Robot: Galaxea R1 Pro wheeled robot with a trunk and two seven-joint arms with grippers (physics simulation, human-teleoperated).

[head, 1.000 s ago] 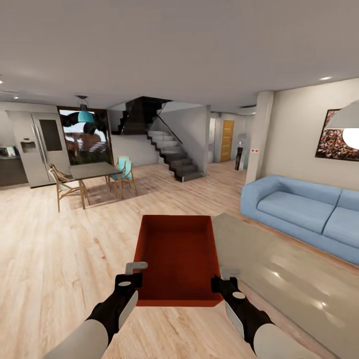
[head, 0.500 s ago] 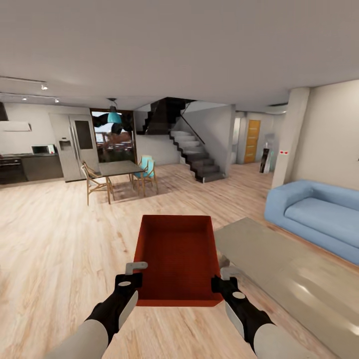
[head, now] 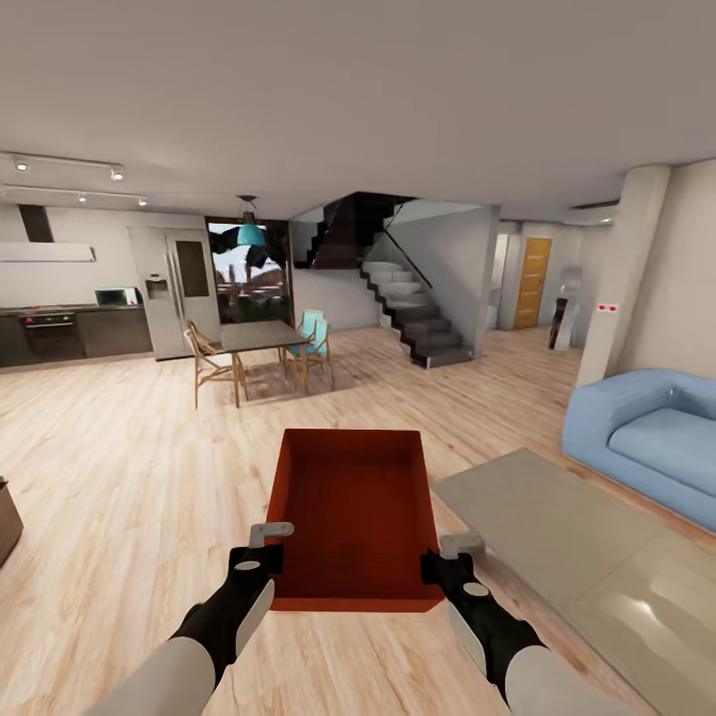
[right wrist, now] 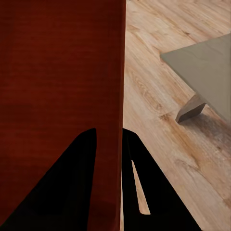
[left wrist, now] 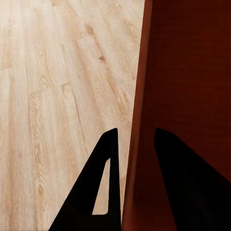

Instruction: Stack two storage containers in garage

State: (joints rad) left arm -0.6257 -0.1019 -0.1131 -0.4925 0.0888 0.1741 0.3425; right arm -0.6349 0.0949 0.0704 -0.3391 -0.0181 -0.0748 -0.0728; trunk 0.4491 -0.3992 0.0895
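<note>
While both arms carry it over the light wood-plank flooring (head: 109, 477), the red-orange rectangular plastic bin (head: 353, 512) sits clamped by its side walls: left tool (head: 270, 537) and right tool (head: 459, 547) each pinch one.

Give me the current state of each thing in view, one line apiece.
storage container: empty, level, carried off the floor between both grippers.
left gripper: shut on the container's left wall.
right gripper: shut on the container's right wall.
orange door: closed.
fridge: doors closed.

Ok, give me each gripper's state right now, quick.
Left gripper: shut on the left wall of the red-orange rectangular plastic bin.
Right gripper: shut on the same bin's right wall.
</note>
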